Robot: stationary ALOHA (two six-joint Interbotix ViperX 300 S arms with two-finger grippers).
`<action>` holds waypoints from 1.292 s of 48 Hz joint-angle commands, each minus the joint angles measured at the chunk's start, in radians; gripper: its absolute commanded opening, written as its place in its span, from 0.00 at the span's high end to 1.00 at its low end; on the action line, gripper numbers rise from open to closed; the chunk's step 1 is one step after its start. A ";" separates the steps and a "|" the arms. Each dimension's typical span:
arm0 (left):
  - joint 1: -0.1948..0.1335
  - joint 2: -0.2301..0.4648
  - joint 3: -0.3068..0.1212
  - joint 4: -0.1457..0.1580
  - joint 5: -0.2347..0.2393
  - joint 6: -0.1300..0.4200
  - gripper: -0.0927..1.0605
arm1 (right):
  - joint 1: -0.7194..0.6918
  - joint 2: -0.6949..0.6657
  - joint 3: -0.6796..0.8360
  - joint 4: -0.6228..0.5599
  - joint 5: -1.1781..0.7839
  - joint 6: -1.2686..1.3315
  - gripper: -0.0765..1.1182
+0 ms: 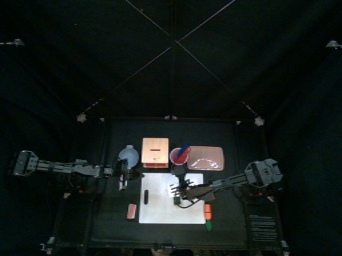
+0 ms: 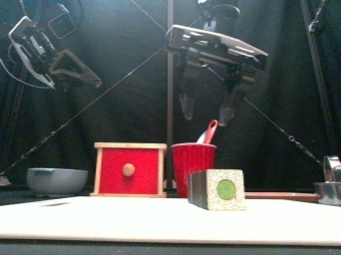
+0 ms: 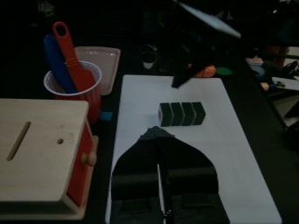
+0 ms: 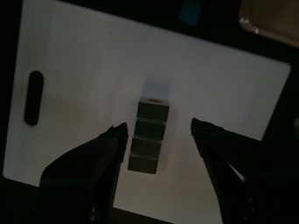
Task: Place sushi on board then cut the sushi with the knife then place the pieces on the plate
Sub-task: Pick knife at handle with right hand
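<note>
The dark green sushi roll (image 2: 220, 189) lies on the white cutting board (image 2: 120, 221), its blocks still joined in a row (image 4: 147, 144). My right gripper (image 2: 206, 100) hangs open straight above it, one jaw on each side of the roll (image 3: 181, 111) in the right wrist view, not touching. The red cup (image 2: 194, 167) holds the blue knife (image 3: 55, 57) and the red knife (image 3: 68, 48) behind the board. My left gripper (image 3: 156, 131) is shut and empty, to the left of the board. The pink tray (image 1: 205, 157) lies at the back right.
The wooden box with a red drawer front (image 2: 131, 169) stands left of the cup, and the blue-grey bowl (image 2: 56, 180) further left. A small pink toy and a small orange one lie beside the board's front corners. A metal cutter (image 2: 330, 169) shows at the right edge.
</note>
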 commanded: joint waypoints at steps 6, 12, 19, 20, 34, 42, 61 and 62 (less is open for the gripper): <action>0.002 -0.003 -0.011 0.002 -0.005 0.002 0.93 | -0.130 -0.189 -0.002 0.057 -0.003 -0.285 0.17; 0.002 -0.006 -0.011 0.002 -0.005 0.002 0.94 | -0.253 -0.247 -0.002 0.158 0.002 -0.522 0.17; 0.002 -0.012 -0.011 0.000 -0.006 0.000 0.94 | -0.405 -0.273 -0.014 0.325 0.005 -0.782 0.17; 0.002 -0.014 -0.011 0.000 -0.005 0.000 0.94 | -0.425 -0.275 -0.015 0.351 0.005 -0.816 0.17; 0.002 -0.018 -0.009 -0.002 -0.005 0.000 0.94 | -0.666 -0.270 -0.044 0.561 0.074 -1.210 0.17; 0.020 -0.018 -0.011 -0.002 -0.006 -0.002 0.94 | -0.738 -0.236 -0.046 0.620 0.098 -1.338 0.17; 0.057 -0.018 -0.009 -0.005 -0.006 -0.005 0.94 | -0.781 -0.123 -0.066 0.696 0.118 -1.493 0.18; 0.057 -0.018 -0.011 -0.005 -0.006 -0.005 0.94 | -0.781 -0.120 -0.067 0.696 0.117 -1.493 0.18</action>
